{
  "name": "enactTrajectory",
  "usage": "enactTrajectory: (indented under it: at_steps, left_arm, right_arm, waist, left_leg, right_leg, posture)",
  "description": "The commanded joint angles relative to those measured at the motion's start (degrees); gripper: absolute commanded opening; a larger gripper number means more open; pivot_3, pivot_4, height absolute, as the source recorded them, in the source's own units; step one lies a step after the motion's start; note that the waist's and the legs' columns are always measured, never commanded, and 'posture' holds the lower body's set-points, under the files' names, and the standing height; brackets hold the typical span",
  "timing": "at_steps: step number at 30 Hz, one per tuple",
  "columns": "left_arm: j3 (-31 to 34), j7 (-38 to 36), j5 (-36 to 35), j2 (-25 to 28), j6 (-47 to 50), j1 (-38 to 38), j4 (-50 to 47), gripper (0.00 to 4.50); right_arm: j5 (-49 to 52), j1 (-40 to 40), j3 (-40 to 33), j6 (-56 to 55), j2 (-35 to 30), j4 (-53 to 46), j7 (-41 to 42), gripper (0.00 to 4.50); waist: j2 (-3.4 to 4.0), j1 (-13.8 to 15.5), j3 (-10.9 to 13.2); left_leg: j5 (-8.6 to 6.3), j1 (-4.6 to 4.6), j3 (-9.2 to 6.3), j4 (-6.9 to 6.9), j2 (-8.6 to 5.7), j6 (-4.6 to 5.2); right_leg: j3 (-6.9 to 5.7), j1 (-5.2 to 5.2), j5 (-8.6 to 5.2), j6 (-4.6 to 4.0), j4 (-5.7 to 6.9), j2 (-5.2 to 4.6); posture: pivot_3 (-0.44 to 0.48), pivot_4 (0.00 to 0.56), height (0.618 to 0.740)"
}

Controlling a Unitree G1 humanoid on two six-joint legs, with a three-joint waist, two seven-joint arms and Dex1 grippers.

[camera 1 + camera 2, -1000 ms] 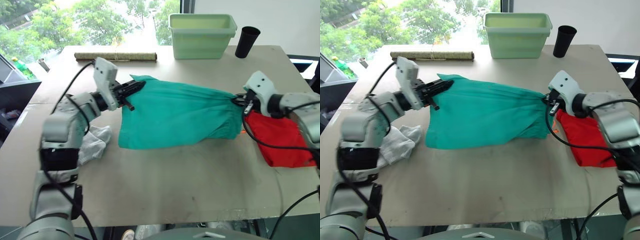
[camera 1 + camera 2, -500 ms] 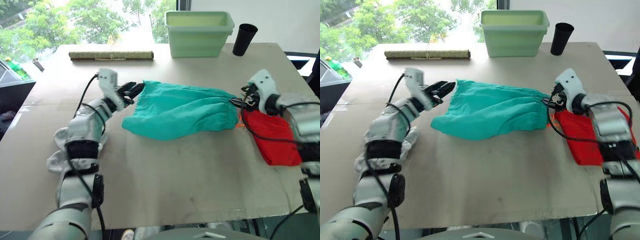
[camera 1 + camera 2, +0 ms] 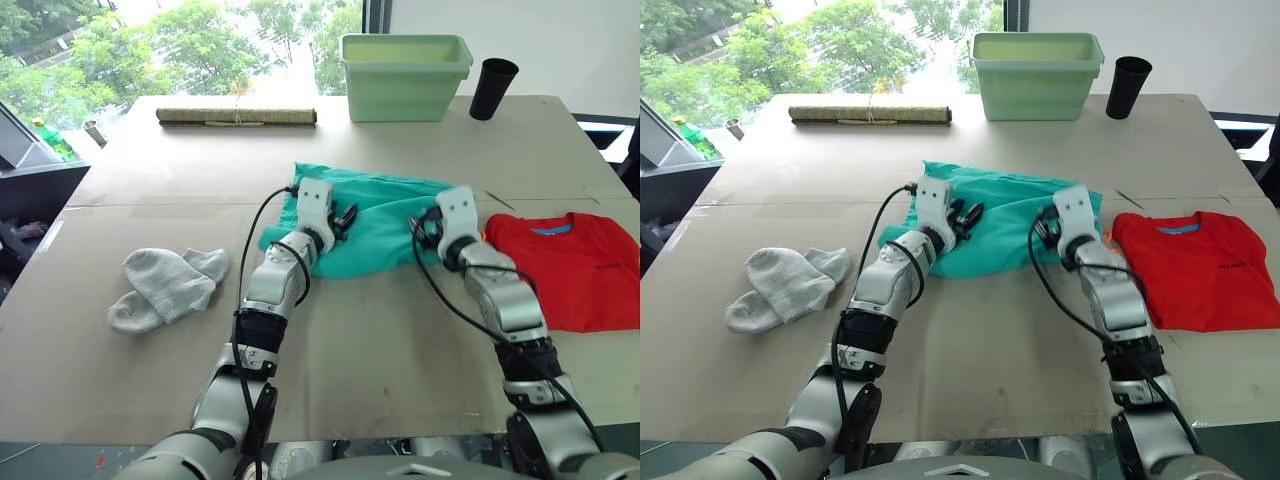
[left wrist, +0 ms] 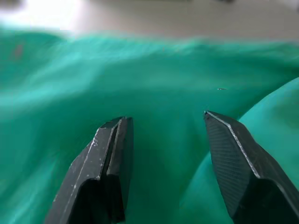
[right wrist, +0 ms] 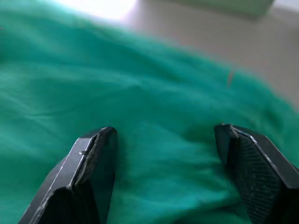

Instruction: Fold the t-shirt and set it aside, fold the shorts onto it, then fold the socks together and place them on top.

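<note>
The teal shorts (image 3: 375, 212) lie bunched in a folded heap at the middle of the table. My left gripper (image 3: 343, 217) rests on their left part and is open, teal cloth lying under its fingers (image 4: 111, 154). On the shorts' right edge my right gripper (image 3: 424, 226) also stands open, with the cloth spread below its fingers (image 5: 254, 168). The red t-shirt (image 3: 574, 268) lies flat to the right, just beyond the shorts. The grey socks (image 3: 165, 287) lie crossed, one over the other, at the left, apart from both arms.
A pale green bin (image 3: 405, 75) and a black cup (image 3: 493, 88) stand at the table's far edge. A rolled mat (image 3: 236, 117) lies at the far left. Bare tabletop (image 3: 380, 340) stretches in front of the shorts.
Both grippers opened and let go of the shorts, which they had held stretched between them. The arms came in toward the centre and the shorts now lie bunched on the table.
</note>
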Motion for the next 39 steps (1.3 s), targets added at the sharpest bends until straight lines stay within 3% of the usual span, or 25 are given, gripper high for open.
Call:
enactTrajectory:
  at_steps: [1, 4, 6, 7, 10, 13, 15, 18, 20, 24, 28, 29, 32, 35, 37, 38, 39]
  left_arm:
    - [1.34, 0.97, 3.73, 2.77, -4.90, 1.31, 4.03, 2.62]
    - [3.63, -1.74, 1.99, 3.57, -8.29, 2.57, 2.71, 2.62]
    - [6.34, -6.69, -3.14, 3.96, -7.53, 3.49, -1.96, 2.66]
    - [7.77, -9.29, -6.21, 4.18, -6.02, 3.88, -4.63, 3.15]
    - [11.42, -18.78, -18.01, 6.82, 3.81, 4.87, -14.35, 4.44]
    - [12.07, -27.74, -25.43, 13.61, 13.59, 5.66, -22.07, 4.48]
    - [11.19, -37.28, -28.11, 21.06, 17.50, 6.19, -25.10, 4.48]
    - [6.69, -50.66, -25.10, 31.68, 16.30, 7.95, -26.26, 4.48]
    - [3.51, -55.28, -19.72, 36.25, 10.86, 9.38, -24.28, 4.48]
    - [-0.08, -58.18, -11.89, 39.10, 3.01, 11.77, -18.61, 4.48]
    - [-4.47, -55.31, -1.55, 37.87, -6.71, 10.93, -10.27, 4.48]
    - [-5.23, -53.96, 0.34, 37.17, -7.78, 10.30, -8.48, 4.50]
    - [-6.41, -55.04, 1.67, 36.93, -7.42, 10.99, -8.59, 3.66]
    - [-5.04, -59.84, -3.46, 39.04, -2.28, 15.78, -16.64, 2.19]
    - [-3.73, -61.45, -5.78, 40.67, -0.60, 19.24, -22.28, 1.41]
    - [-2.36, -61.41, -8.31, 41.64, 1.89, 22.13, -27.64, 1.02]
    - [-1.36, -61.19, -10.06, 42.22, 3.78, 24.05, -31.30, 0.51]
  right_arm:
    - [-2.63, 2.27, -0.36, 0.31, -5.12, -2.76, 2.15, 3.53]
    - [-0.06, 3.10, -2.17, -1.43, -8.30, -5.62, 6.16, 3.53]
    - [3.97, 2.29, -5.10, -0.52, -9.27, -8.89, 9.11, 4.09]
    - [5.60, 2.03, -5.84, -0.33, -10.16, -10.61, 11.21, 4.40]
    - [13.66, 1.14, -8.88, 2.99, -12.25, -17.40, 17.97, 4.50]
    - [16.92, 1.76, -8.77, 7.53, -19.53, -22.54, 25.23, 4.50]
    - [18.66, 3.36, -7.79, 8.96, -26.98, -25.10, 32.31, 4.50]
    - [17.20, 5.38, -4.70, 5.63, -35.27, -23.73, 39.77, 4.50]
    - [13.34, 5.98, -1.03, -0.10, -37.71, -18.97, 42.09, 4.50]
    - [9.08, 3.14, 3.77, -4.44, -35.19, -9.71, 42.01, 4.50]
    - [6.60, -1.40, 6.46, -7.59, -31.64, -1.76, 42.78, 4.50]
    - [5.91, -2.51, 6.90, -8.27, -30.93, 0.18, 42.93, 3.99]
    - [3.90, -4.99, 7.82, -9.84, -31.06, 4.30, 44.73, 2.79]
    - [3.55, -4.73, 7.32, -10.09, -34.31, 4.56, 48.67, 1.21]
    - [4.40, -3.84, 6.47, -9.13, -35.94, 3.19, 50.59, 0.40]
    - [4.80, -2.39, 5.52, -8.40, -37.50, 1.16, 51.13, 0.03]
    - [4.99, -1.39, 4.89, -7.98, -38.50, -0.24, 51.36, 0.00]
  waist:
    - [0.07, 0.02, -0.10]
    - [0.07, 0.07, -0.10]
    - [0.08, 0.03, -0.10]
    - [0.09, -0.01, -0.07]
    - [0.07, -0.38, 0.00]
    - [0.09, -0.88, 0.01]
    - [0.10, -0.99, 0.01]
    - [0.10, -1.23, 0.01]
    - [0.14, -1.27, 0.01]
    - [0.13, -1.21, 0.03]
    - [0.12, -1.21, 0.04]
    - [0.12, -1.16, 0.05]
    - [0.14, -0.83, 0.03]
    - [0.17, -1.06, 0.01]
    - [0.18, -1.17, 0.01]
    - [0.21, -1.12, 0.02]
    - [0.21, -1.12, 0.02]
  left_leg:
    - [0.00, 0.08, 0.05, 0.00, 0.01, 0.00]
    - [-0.16, 0.15, -0.02, 0.08, 0.02, 0.26]
    - [-0.16, 0.16, -0.02, 0.10, 0.05, 0.27]
    - [-0.16, 0.14, -0.02, 0.10, 0.08, 0.27]
    - [-0.17, 0.02, -0.05, 0.10, 0.23, 0.26]
    - [-0.17, 0.00, -0.15, 0.07, 0.30, 0.25]
    - [-0.18, 0.00, -0.19, 0.05, 0.30, 0.26]
    - [-0.19, 0.05, -0.19, -0.01, 0.30, 0.27]
    - [-0.19, 0.09, -0.14, -0.07, 0.33, 0.28]
    - [-0.19, 0.09, -0.12, -0.07, 0.38, 0.28]
    - [-0.19, 0.02, -0.15, -0.05, 0.37, 0.28]
    - [-0.19, 0.02, -0.16, -0.05, 0.37, 0.27]
    - [-0.19, 0.02, -0.22, -0.05, 0.35, 0.27]
    - [-0.23, 0.02, -0.21, -0.05, 0.32, 0.31]
    - [-0.26, 0.01, -0.20, -0.08, 0.32, 0.33]
    - [-0.26, 0.01, -0.20, -0.08, 0.32, 0.33]
    - [-0.27, -0.02, -0.21, -0.11, 0.33, 0.34]
  right_leg:
    - [0.02, 0.08, 0.00, 0.01, -0.01, 0.01]
    - [-0.07, 0.20, 0.00, 0.01, -0.02, 0.02]
    - [-0.07, 0.23, 0.00, 0.01, -0.02, 0.04]
    - [-0.07, 0.22, 0.00, 0.01, -0.01, 0.04]
    - [-0.10, 0.16, 0.00, 0.00, -0.07, 0.11]
    - [-0.16, 0.19, -0.01, -0.01, -0.18, 0.17]
    - [-0.22, 0.26, -0.01, -0.02, -0.32, 0.18]
    - [-0.23, 0.32, -0.02, -0.04, -0.46, 0.18]
    - [-0.22, 0.32, -0.11, -0.19, -0.54, 0.17]
    - [-0.21, 0.33, -0.14, -0.25, -0.60, -0.10]
    - [-0.11, 0.27, -0.07, -0.15, -0.59, -0.13]
    - [-0.10, 0.27, -0.05, -0.14, -0.60, -0.13]
    - [-0.12, 0.29, -0.02, -0.08, -0.59, -0.17]
    - [-0.08, 0.29, -0.01, -0.06, -0.60, -0.21]
    - [-0.07, 0.27, -0.02, -0.06, -0.65, -0.22]
    - [-0.06, 0.28, -0.03, -0.08, -0.67, -0.23]
    - [-0.07, 0.26, -0.05, -0.10, -0.68, -0.25]
  posture:
    - [0.000, 0.150, 0.731]
    - [0.000, 0.150, 0.731]
    - [0.000, 0.150, 0.731]
    - [0.000, 0.150, 0.731]
    - [0.000, 0.150, 0.731]
    - [0.000, 0.150, 0.731]
    - [0.000, 0.150, 0.731]
    - [0.000, 0.150, 0.731]
    - [0.000, 0.150, 0.731]
    - [0.000, 0.150, 0.731]
    - [0.000, 0.150, 0.731]
    - [0.000, 0.150, 0.731]
    - [0.000, 0.150, 0.731]
    - [0.000, 0.150, 0.731]
    - [0.000, 0.150, 0.731]
    - [0.000, 0.150, 0.731]
    - [0.000, 0.150, 0.731]
